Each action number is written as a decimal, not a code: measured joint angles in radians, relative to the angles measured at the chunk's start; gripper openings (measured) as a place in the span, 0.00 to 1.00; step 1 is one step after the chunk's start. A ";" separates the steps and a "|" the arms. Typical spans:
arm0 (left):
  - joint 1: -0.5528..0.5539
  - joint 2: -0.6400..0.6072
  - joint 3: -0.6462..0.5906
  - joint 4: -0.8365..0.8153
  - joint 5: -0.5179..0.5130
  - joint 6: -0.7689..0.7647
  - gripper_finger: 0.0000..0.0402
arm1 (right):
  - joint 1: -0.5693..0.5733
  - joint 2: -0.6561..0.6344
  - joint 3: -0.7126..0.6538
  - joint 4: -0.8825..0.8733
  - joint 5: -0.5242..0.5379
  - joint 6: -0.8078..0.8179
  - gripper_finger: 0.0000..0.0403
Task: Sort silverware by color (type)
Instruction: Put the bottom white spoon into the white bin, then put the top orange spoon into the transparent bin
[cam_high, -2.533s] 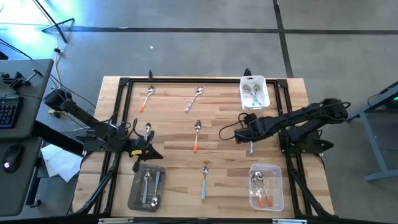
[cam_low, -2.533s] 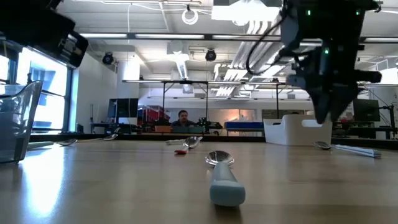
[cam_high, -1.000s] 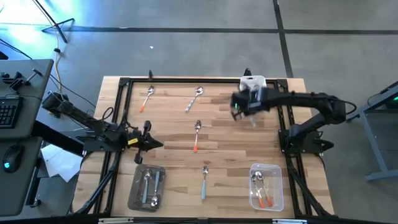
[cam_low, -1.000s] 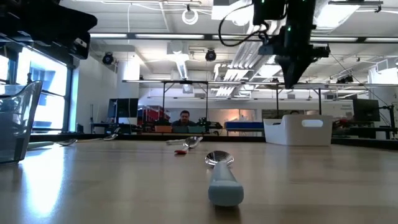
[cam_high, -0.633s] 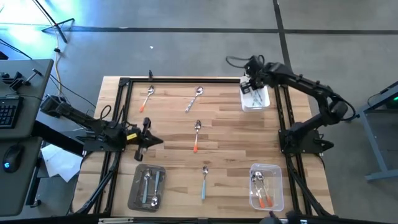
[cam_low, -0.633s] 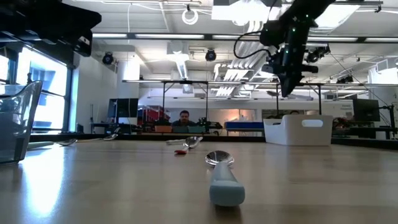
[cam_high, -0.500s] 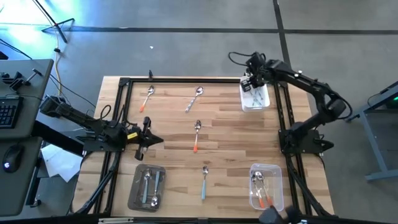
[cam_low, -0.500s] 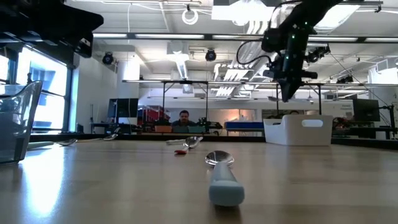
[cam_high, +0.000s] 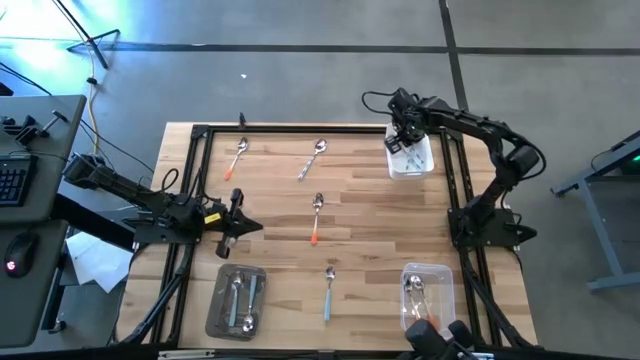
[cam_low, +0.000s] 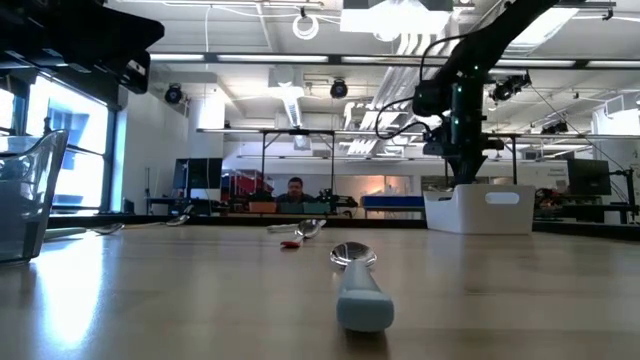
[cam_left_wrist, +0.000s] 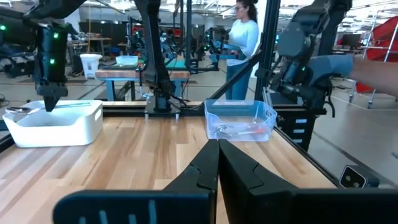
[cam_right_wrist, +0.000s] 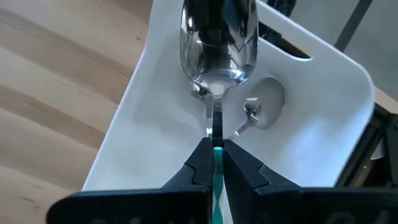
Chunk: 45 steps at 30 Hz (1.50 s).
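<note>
Right fingers (cam_right_wrist: 205, 163): pinched tight on the thin neck of a blue-handled spoon (cam_right_wrist: 217, 37), its shiny bowl pointing away from the wrist.
Left fingers (cam_left_wrist: 199, 174): pressed together with nothing between them.
Right gripper (cam_high: 403, 138): over the white tub (cam_high: 424, 156) at the table's far right corner.
Left gripper (cam_high: 245, 226): waits raised at the table's left side, pointing across the boards.
Right wrist view only: the held spoon hangs above the tub's inside, where more metal spoons lie on the white floor; its handle shows as a blue strip between the fingers.
High view only: the spread on the wooden table (cam_high: 350, 210) — an orange-handled spoon (cam_high: 316, 219) mid-table, another orange-handled one (cam_high: 236, 158) far left, a silver spoon (cam_high: 313, 159) far centre, a blue-handled one (cam_high: 327, 294) near centre.
Low view only: that near blue spoon (cam_low: 356, 285) lies close to the lens, bowl away; the right arm comes down behind it to the tub (cam_low: 478, 210).
Left wrist view only: the clear tub (cam_left_wrist: 240, 120) holds orange-handled spoons; a person in a white top (cam_left_wrist: 241, 43) stands beyond the table.
Other tubs: a grey one (cam_high: 236, 300) near left with silver spoons, the clear one (cam_high: 428, 298) near right.
In the way: a dark object at the high view's bottom edge covers part of the clear tub.
</note>
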 joint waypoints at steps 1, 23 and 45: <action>0.000 0.000 0.000 0.000 0.005 0.000 0.00 | 0.000 0.007 0.000 0.002 0.000 0.000 0.02; 0.000 0.000 0.000 0.000 0.016 -0.008 0.00 | 0.001 0.054 0.000 -0.004 -0.034 0.038 0.06; 0.121 0.003 0.289 -0.605 0.013 -0.056 0.00 | 0.247 -0.257 -0.025 -0.020 0.057 0.037 0.02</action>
